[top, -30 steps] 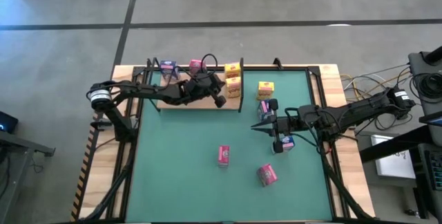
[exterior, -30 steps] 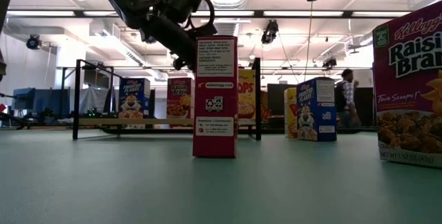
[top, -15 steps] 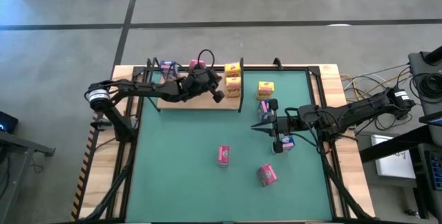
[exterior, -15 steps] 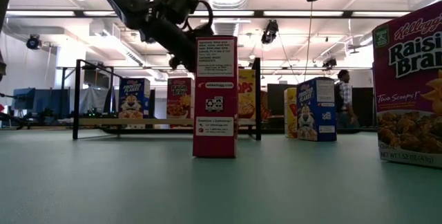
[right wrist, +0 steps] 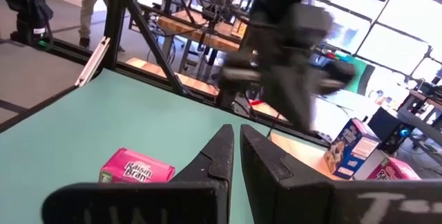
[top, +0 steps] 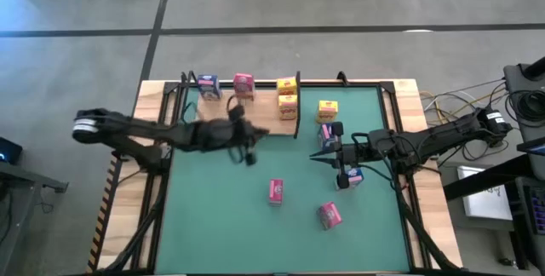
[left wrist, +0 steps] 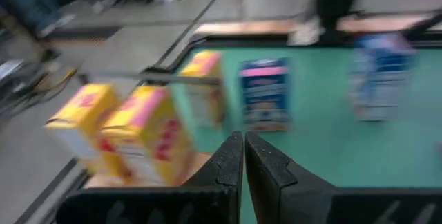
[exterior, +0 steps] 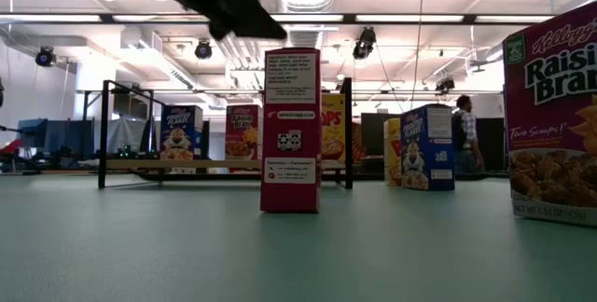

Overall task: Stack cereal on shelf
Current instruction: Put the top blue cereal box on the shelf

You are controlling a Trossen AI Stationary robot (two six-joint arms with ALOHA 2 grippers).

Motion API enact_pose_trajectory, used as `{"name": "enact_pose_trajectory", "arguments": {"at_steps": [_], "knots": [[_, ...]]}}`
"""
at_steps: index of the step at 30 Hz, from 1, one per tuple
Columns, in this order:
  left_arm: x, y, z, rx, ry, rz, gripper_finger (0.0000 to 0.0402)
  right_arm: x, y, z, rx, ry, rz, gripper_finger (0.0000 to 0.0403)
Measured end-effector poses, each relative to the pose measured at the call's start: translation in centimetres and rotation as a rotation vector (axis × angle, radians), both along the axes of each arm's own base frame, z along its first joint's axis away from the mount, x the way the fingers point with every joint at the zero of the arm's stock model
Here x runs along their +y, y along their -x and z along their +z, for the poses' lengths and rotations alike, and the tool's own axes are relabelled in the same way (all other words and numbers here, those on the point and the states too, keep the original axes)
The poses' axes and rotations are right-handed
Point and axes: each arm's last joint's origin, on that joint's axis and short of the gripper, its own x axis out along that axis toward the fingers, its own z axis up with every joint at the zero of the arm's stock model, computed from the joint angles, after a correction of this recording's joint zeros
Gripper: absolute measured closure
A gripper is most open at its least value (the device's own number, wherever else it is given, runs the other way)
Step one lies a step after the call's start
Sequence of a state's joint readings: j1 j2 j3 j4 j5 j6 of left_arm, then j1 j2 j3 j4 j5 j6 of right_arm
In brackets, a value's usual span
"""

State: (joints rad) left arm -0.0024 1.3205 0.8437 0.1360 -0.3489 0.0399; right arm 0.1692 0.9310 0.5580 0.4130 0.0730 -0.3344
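With both end effectors closed and empty, open the left end effector [top: 248,150] before descending on the upright pink cereal box [top: 275,191] mid-worktop.

Open green mat [top: 221,216] left of upright pink box [top: 276,191].

The cereal boxes [exterior: 290,130] are made of printed cardboard with a slight sheen on their coloured faces. The shelf [top: 281,131] is formed of a pale, matt wood panel framed by thin black metal posts. The table [top: 409,89] is edged in light, unfinished-looking wood and is covered by a smooth, matt green mat [top: 221,216]. The arms are finished in dark, matt material, and the fingers [right wrist: 266,158] of each gripper are seen as smooth black plastic.
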Motion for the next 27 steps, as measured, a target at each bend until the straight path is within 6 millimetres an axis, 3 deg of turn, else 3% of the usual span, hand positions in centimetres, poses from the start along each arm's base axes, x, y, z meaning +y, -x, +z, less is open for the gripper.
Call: {"name": "enact_pose_trajectory", "arguments": {"at_steps": [6, 12, 19, 27], "knots": [[-4.7, 3.8, -0.7, -0.063, 0.1, -0.154, 0.0401, -0.4, -0.1, 0.3, -0.034, -0.025, -0.024, 0.0385], [-7.6, 6.8, -2.2, -0.087, 0.185, -0.279, 0.0401, -1.0, -0.2, 0.7, -0.073, -0.147, -0.051, 0.0385], [-8.8, 8.6, -2.5, -0.104, 0.24, -0.342, 0.0401, -1.0, -0.3, 1.0, -0.089, -0.413, -0.043, 0.0385], [-9.0, 9.0, -2.9, -0.039, 0.131, -0.389, 0.0401, -0.8, -1.4, -1.1, 0.042, -0.504, -0.071, 0.0385]]}}
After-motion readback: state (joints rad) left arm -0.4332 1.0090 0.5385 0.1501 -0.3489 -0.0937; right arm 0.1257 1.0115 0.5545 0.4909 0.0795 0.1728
